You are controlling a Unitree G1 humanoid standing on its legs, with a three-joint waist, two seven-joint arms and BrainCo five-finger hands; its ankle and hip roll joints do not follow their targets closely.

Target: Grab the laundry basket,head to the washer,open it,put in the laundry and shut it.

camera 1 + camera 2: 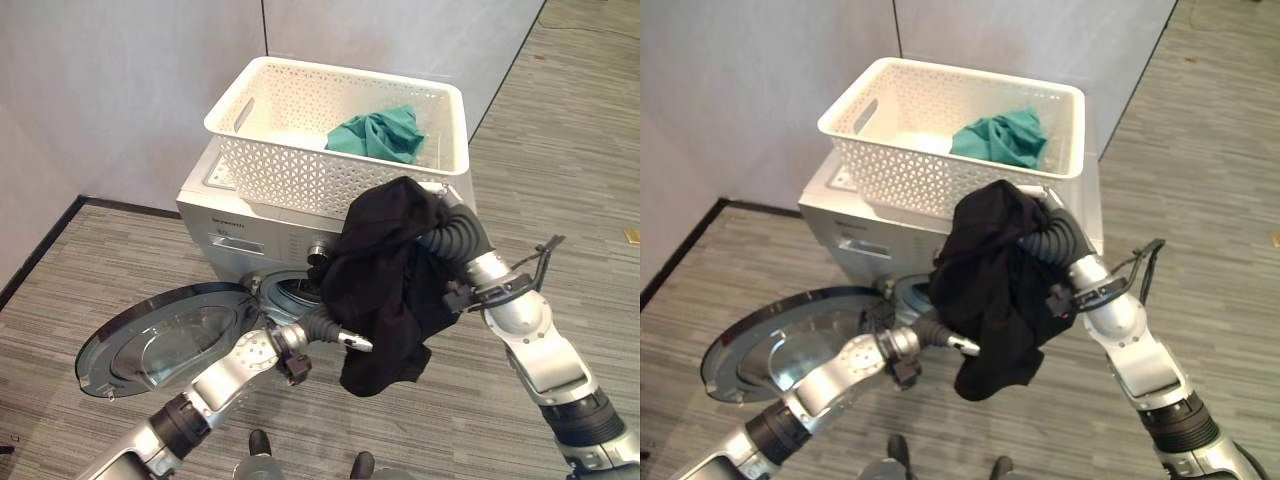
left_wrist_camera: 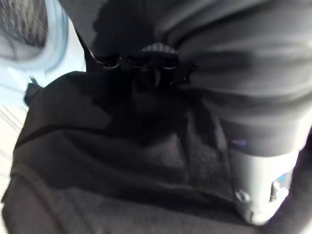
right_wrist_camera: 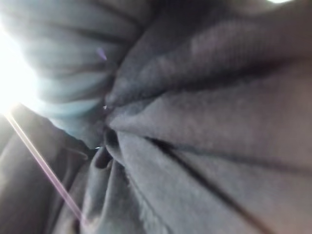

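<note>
Left eye view: black garment [image 1: 385, 280] drapes over right robot hand [image 1: 452, 232], grip seemingly hidden, above open washer door [image 1: 165, 335].

One washer [image 1: 250, 225], silver-grey, with one round door [image 1: 165, 335] swung open at its front. One white laundry basket [image 1: 300, 150] stands on top of the washer. Two pieces of laundry: one teal garment [image 1: 380, 132] inside the basket and one black garment [image 1: 385, 280] hanging in front of the washer. Two robot hands: one left hand [image 1: 335, 332] at the black garment's lower edge, one right hand [image 1: 455, 235] draped by that same garment
</note>
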